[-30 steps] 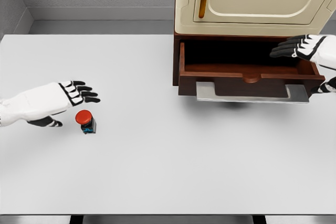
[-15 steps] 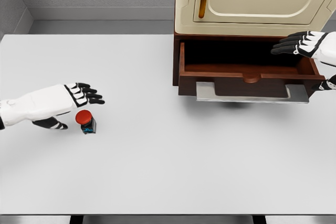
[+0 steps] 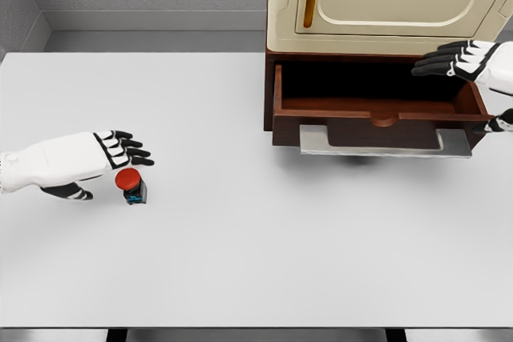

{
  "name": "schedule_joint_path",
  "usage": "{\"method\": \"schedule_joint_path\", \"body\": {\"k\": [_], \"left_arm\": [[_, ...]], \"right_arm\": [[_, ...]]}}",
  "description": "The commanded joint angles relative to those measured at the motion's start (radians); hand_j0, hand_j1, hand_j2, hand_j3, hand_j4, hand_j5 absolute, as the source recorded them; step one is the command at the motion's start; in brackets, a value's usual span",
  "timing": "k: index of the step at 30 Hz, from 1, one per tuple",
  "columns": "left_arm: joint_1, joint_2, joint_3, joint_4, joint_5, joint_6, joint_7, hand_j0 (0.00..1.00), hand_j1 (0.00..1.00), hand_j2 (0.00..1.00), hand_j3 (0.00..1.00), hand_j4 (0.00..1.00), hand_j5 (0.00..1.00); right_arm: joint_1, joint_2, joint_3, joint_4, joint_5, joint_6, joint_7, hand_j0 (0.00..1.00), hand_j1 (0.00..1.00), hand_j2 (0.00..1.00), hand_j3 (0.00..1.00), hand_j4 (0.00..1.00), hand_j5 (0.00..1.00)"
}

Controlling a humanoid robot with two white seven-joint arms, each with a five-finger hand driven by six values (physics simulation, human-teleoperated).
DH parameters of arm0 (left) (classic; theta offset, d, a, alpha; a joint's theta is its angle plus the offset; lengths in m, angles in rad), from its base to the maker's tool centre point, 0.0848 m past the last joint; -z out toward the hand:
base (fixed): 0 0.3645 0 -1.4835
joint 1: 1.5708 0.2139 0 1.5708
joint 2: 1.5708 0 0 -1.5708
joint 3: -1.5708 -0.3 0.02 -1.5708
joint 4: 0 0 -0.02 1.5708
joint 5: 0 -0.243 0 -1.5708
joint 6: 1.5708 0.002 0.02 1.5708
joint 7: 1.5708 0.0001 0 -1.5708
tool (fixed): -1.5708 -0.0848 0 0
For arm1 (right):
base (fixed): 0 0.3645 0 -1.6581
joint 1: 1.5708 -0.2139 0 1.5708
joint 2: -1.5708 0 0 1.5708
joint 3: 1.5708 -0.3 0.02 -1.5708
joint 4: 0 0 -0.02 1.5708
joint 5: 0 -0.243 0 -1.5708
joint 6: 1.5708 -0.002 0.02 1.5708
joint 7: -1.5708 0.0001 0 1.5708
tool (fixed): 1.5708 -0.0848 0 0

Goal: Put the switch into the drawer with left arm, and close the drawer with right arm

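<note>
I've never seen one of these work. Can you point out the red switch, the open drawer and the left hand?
switch [image 3: 127, 179], head view, red cap.
drawer [image 3: 353, 110], head view, front rim.
left hand [image 3: 88, 158], head view, back of hand.

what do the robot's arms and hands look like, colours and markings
Both arms are smooth white shells with no cables showing. The left hand has a white back and black fingers banded with white segments near the knuckles, plus a black thumb with a white patch. The right hand has the same white back and black, white-banded fingers.
</note>
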Motion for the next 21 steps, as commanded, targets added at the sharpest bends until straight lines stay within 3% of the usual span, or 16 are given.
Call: {"method": "schedule_joint_path", "body": {"k": [1,5,10,16,21], "left_arm": [[-0.002,-0.047,-0.001,0.014,-0.021,0.001,0.0,1.0,1.0,1.0,1.0,1.0,1.0],[-0.006,-0.068,-0.008,0.017,-0.036,0.001,0.0,1.0,1.0,1.0,1.0,1.0,1.0],[-0.008,-0.094,-0.023,0.028,-0.056,0.001,0.0,1.0,1.0,1.0,1.0,1.0,1.0],[-0.009,-0.093,-0.04,0.046,-0.056,0.001,0.0,1.0,1.0,1.0,1.0,1.0,1.0],[-0.029,-0.093,-0.041,0.048,-0.057,0.001,-0.009,0.76,0.76,0.76,0.76,0.76,0.76]], "right_arm": [[0.0,0.004,-0.003,-0.01,-0.008,0.001,0.0,1.0,1.0,1.0,1.0,1.0,1.0],[0.041,0.01,0.0,-0.01,-0.008,0.001,-0.004,1.0,1.0,1.0,1.0,1.0,1.0],[0.043,0.088,-0.054,-0.011,-0.018,0.001,-0.009,1.0,1.0,1.0,1.0,1.0,1.0],[0.048,0.081,-0.056,-0.011,-0.016,0.001,-0.009,1.0,1.0,1.0,1.0,1.0,1.0],[0.084,0.055,-0.056,-0.007,-0.013,0.001,-0.004,1.0,1.0,1.0,1.0,1.0,1.0]]}}
